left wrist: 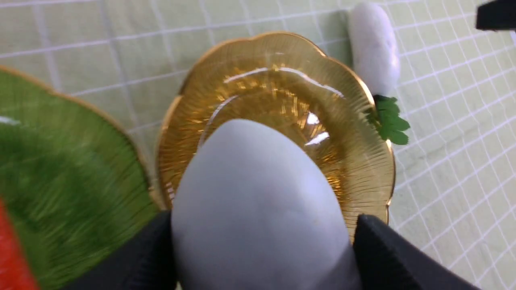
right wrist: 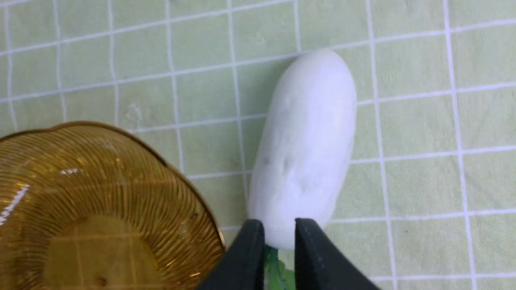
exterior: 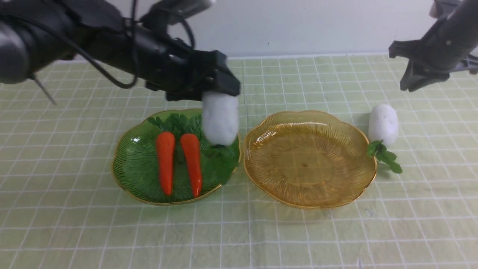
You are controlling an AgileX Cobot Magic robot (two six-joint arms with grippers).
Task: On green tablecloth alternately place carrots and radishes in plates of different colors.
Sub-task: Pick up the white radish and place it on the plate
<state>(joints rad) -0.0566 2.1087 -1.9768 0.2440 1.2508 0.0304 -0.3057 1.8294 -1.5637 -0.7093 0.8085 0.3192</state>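
Note:
Two orange carrots (exterior: 165, 162) (exterior: 192, 163) lie side by side in the green plate (exterior: 134, 168). My left gripper (exterior: 220, 93) is shut on a white radish (exterior: 220, 117), holding it in the air above the green plate's right rim; in the left wrist view the radish (left wrist: 258, 209) sits between the black fingers (left wrist: 387, 253). The amber plate (exterior: 310, 158) holds nothing. A second radish (exterior: 383, 124) lies on the green tablecloth (exterior: 74, 224) right of the amber plate. My right gripper (right wrist: 279, 233), jaws nearly closed and holding nothing, hovers above that radish (right wrist: 306, 149).
A pale wall runs behind the table's far edge. The amber plate's rim (right wrist: 181, 181) lies close beside the loose radish.

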